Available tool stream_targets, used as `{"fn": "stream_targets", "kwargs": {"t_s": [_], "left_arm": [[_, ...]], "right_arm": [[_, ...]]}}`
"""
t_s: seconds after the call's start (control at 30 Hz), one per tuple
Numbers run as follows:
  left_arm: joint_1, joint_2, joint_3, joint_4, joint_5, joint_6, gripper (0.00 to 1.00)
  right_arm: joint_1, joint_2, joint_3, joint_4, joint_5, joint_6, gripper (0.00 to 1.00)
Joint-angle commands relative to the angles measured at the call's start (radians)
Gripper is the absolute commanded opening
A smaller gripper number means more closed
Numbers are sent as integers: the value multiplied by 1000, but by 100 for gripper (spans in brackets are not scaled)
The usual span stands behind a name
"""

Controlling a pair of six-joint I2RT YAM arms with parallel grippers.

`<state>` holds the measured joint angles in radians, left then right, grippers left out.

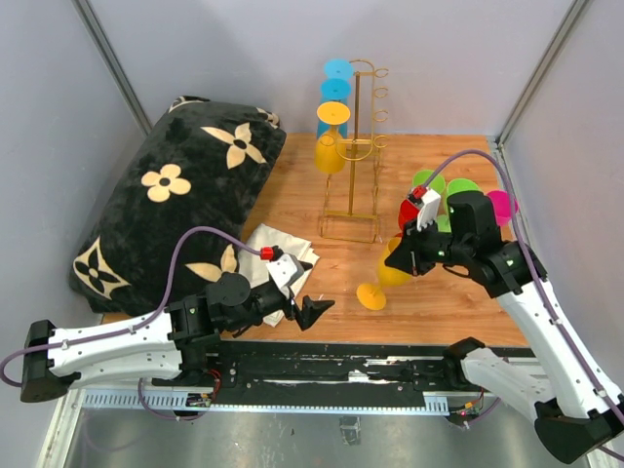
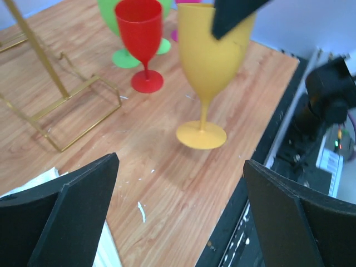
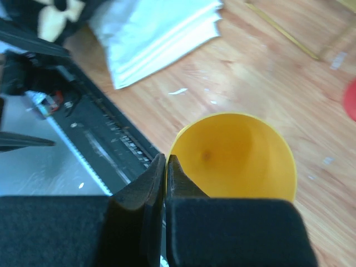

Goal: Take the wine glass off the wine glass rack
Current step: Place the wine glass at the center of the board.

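The gold wire wine glass rack [image 1: 353,146] stands at the back of the wooden table, and its base [image 2: 72,111] shows in the left wrist view. A yellow glass [image 1: 331,146] and two blue ones [image 1: 336,80] hang on its left side. Another yellow wine glass [image 1: 374,292] is off the rack, near the table's front, with its foot up above the wood [image 2: 201,135]. My right gripper [image 1: 402,261] is shut on the rim of its bowl [image 3: 239,156], one finger inside and one outside. My left gripper [image 1: 310,310] stands open just left of it, with only table between its fingers [image 2: 83,200].
A red glass [image 1: 410,210], green glasses [image 1: 429,180] and a pink one [image 1: 502,205] stand at the right behind the held glass. A black flowered pillow [image 1: 175,185] fills the left side. A white folded cloth [image 1: 278,249] lies beside my left gripper.
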<state>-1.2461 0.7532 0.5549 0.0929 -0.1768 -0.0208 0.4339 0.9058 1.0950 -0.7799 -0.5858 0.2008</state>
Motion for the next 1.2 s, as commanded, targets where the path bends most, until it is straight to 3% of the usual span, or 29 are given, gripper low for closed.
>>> {"fn": "stream_targets", "kwargs": {"t_s": [0.0,0.27,0.5,0.7,0.87,1.17], "left_arm": [[2,20,-4,110,-196,-146,100],[2,45,18,111,-180,-173,100],[2,42,23,112,-198,-211,100],[2,35,22,107,-199,-225,100],[2,44,36,114,-255,-282,100],[1,68,53,96,-391,-408,100]], "right_arm": [[20,-51,11,-48,301,-10,1],[20,-103,-49,-39,693,79,1],[9,-88,-95,-51,938,131,1],[-63,-51,-130,-10,905,135,1],[-133,-9,-156,78,736,97,1],[-170,40,-190,258,861,91,1]]}}
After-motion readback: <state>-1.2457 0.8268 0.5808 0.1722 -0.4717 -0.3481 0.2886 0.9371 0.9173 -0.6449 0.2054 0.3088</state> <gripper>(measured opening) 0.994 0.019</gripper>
